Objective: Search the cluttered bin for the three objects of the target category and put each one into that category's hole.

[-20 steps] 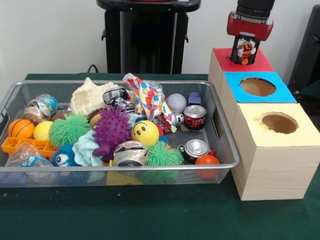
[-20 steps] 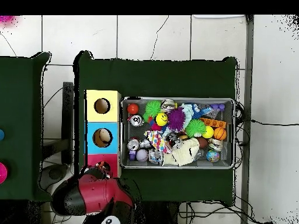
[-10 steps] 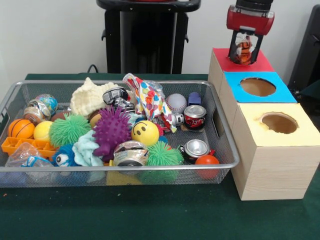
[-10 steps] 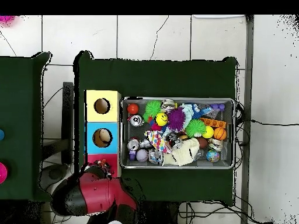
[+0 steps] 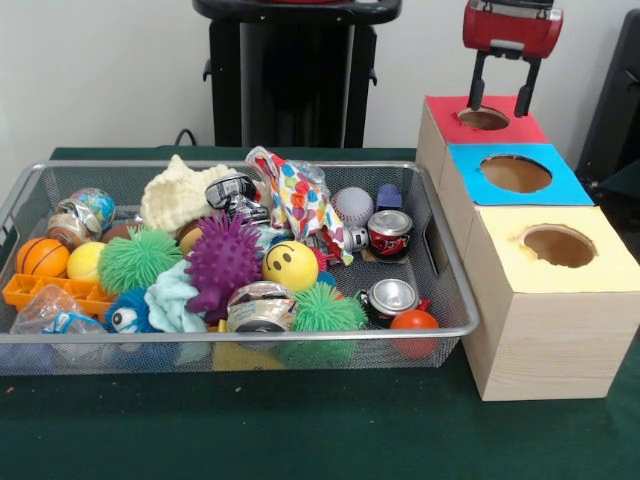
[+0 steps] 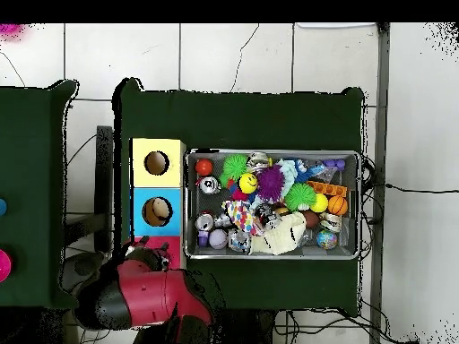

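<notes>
My gripper [image 5: 498, 107] hangs open and empty just above the red-topped hole [image 5: 484, 119] on the far wooden box. The orange tiger plush is out of view. The silver wire-mesh bin [image 5: 300, 333] stands left of the boxes, full of toys. A cream fluffy soft thing [image 5: 180, 195] lies at its back, with a bit of brown [image 5: 190, 234] showing beside it; I cannot tell whether either is a plush animal. In the overhead view my red arm [image 6: 134, 300] covers most of the red box [image 6: 168, 242] next to the bin [image 6: 273, 151].
Blue-topped [image 5: 515, 173] and yellow-topped [image 5: 558, 245] holes sit nearer than the red one. The bin holds spiky balls [image 5: 222, 258], metal cans [image 5: 389, 233], a yellow smiley ball [image 5: 290, 265], a basketball [image 5: 42, 257] and a patterned cloth [image 5: 300, 200]. The pedestal [image 5: 295, 70] stands behind.
The gripper held the orange tiger plush over the red hole, then opened and rose. The plush is gone from its fingers and from sight.
</notes>
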